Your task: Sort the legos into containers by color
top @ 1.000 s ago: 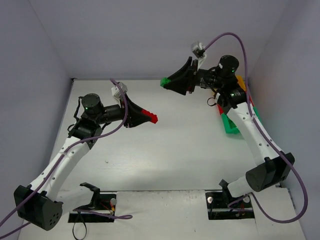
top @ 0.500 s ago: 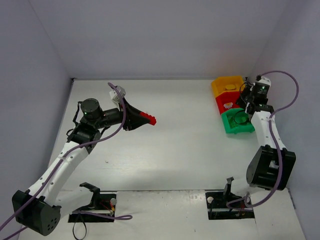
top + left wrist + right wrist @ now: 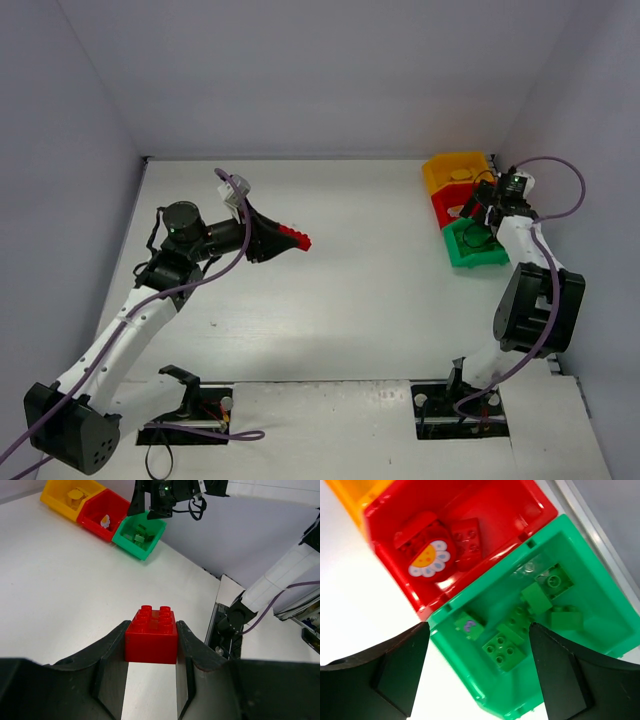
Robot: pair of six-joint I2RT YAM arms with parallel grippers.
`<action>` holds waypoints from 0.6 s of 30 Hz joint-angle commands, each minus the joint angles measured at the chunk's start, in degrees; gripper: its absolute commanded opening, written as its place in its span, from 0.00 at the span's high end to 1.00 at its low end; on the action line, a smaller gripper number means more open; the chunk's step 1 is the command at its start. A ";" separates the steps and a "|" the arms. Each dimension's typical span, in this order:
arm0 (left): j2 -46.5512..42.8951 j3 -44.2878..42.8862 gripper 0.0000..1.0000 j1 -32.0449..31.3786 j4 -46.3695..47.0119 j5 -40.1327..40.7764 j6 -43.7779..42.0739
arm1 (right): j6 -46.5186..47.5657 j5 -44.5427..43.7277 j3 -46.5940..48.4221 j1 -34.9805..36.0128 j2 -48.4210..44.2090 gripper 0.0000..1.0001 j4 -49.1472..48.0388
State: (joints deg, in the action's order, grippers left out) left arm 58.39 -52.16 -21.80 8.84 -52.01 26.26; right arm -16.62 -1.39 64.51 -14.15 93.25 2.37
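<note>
Bins (image 3: 440, 208) sit far right on the table (image 3: 350, 300) from above, left gripper (image 3: 290, 238) well apart from them, out over the middle. Left wrist: jaws clamped on a red brick (image 3: 151, 635). Right wrist: right gripper (image 3: 477, 645) gapes empty over the green bin (image 3: 605, 580), green bricks (image 3: 505, 651) inside.

The left gripper (image 3: 151, 630) clamped a small red studded plastic brick (image 3: 151, 642). Far beyond it stood three open plastic bins (image 3: 95, 521): yellow-orange, red, green.

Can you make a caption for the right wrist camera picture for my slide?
Open right end effector hangs above the green bin of green bricks, red bin alongside.
</note>
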 commanded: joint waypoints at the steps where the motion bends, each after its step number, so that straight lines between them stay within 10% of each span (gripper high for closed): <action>1: -0.30 -2.42 1.00 -0.08 3.55 1.38 1.51 | 0.01 4.53 2.46 0.97 -5.27 0.23 -2.64; 11: 4.45 -9.62 1.00 -0.17 1.00 9.73 9.59 | 12.21 35.70 2.46 18.09 -16.96 0.25 -11.50; 18: 7.26 -11.91 1.00 -0.17 1.97 11.40 18.64 | 20.83 39.87 6.76 34.35 -19.95 0.25 -12.57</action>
State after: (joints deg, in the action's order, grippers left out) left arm 65.28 -60.71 -21.80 7.18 -41.80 39.18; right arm -1.08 31.64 67.26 16.78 75.18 -5.17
